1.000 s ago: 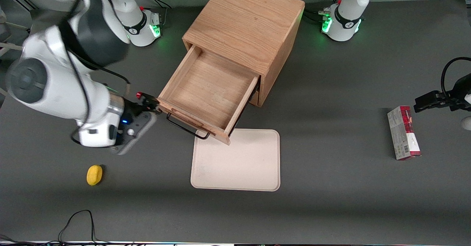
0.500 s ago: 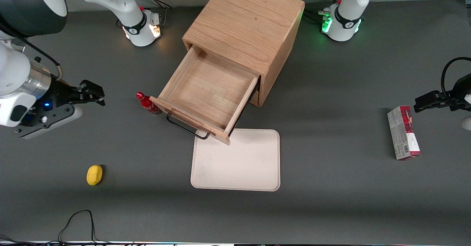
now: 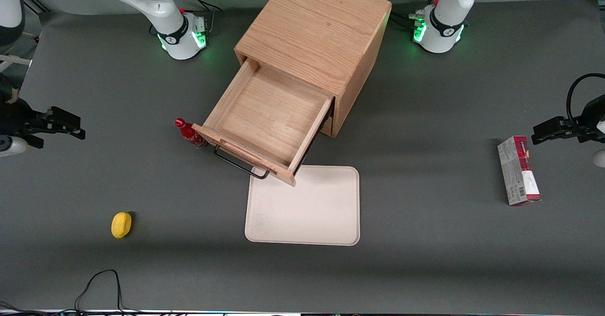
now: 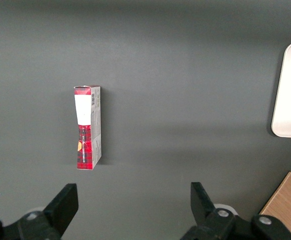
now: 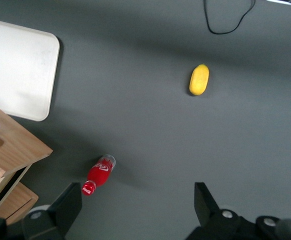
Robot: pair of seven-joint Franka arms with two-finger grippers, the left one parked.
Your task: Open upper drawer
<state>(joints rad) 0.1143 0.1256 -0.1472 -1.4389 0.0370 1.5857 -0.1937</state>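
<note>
The upper drawer (image 3: 267, 122) is pulled well out of the wooden cabinet (image 3: 314, 37), its inside bare, its black wire handle (image 3: 238, 165) hanging over the near edge. The drawer's front corner overhangs the cream tray (image 3: 302, 207), which lies nearer the front camera. A small red bottle (image 3: 189, 133) stands just beside the drawer's front corner, toward the working arm's end. The gripper (image 3: 71, 126) hovers well apart from the drawer at the working arm's end of the table, fingers (image 5: 68, 207) spread apart, holding nothing. A yellow lemon-like object (image 3: 121, 224) lies nearer the camera. A red-and-white box (image 3: 518, 170) lies toward the parked arm's end.
</note>
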